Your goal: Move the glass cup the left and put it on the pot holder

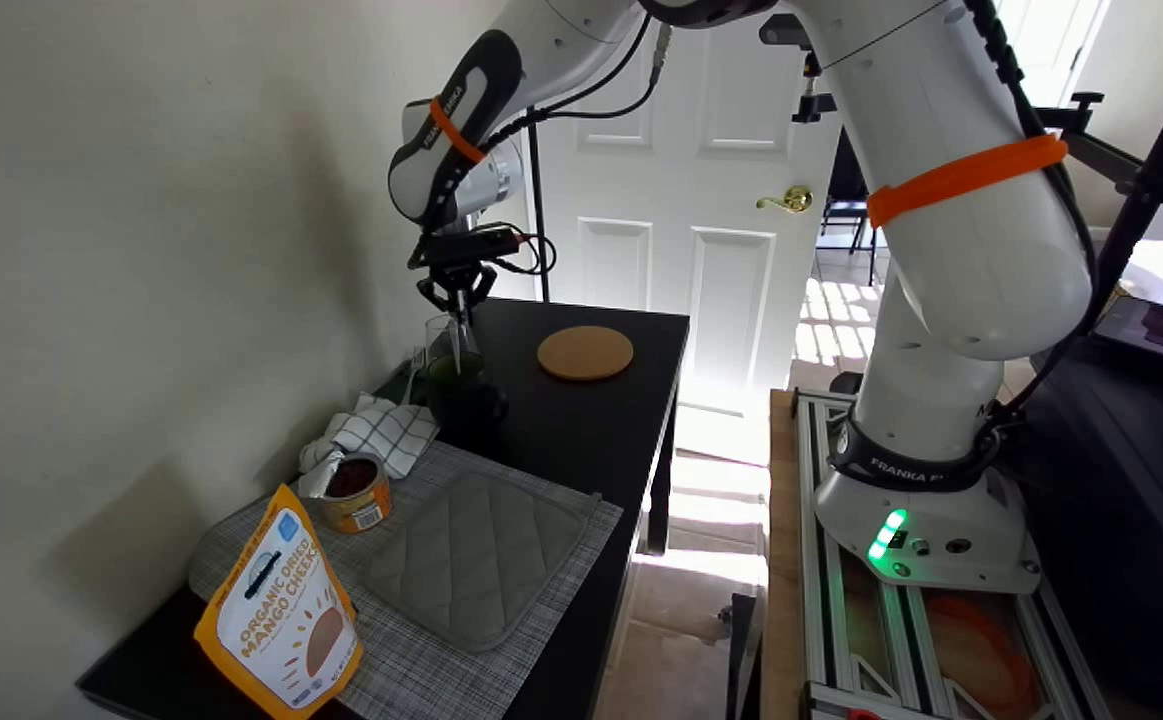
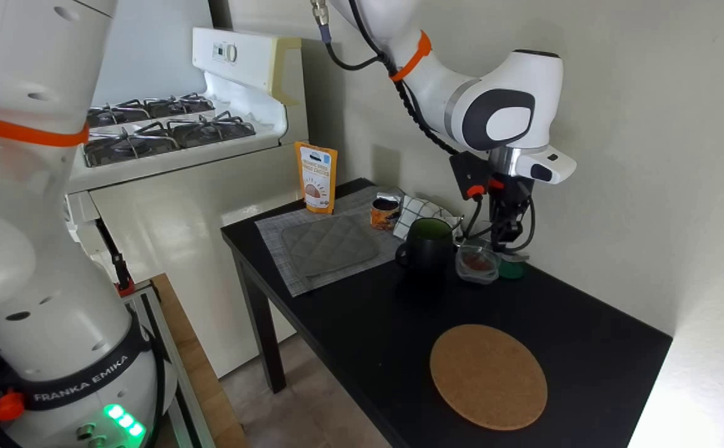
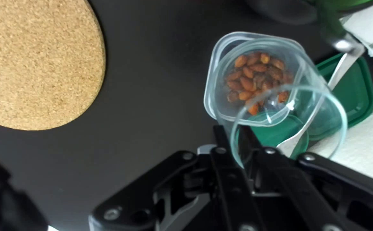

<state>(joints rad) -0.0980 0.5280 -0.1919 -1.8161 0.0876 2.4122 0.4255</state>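
So my tool (image 3: 233, 131), nearly closed, pinches the glass cup (image 3: 281, 99) by its wall above the almond container (image 3: 209, 80); the pot holder (image 1: 481, 562) lies on the placemat (image 1: 431, 672).

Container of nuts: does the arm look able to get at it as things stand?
Probably not: the gripper looks shut on the glass cup, which comes in front of the container in the wrist view.

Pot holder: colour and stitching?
The pot holder is grey, quilted in a diamond grid; best seen in an exterior view.
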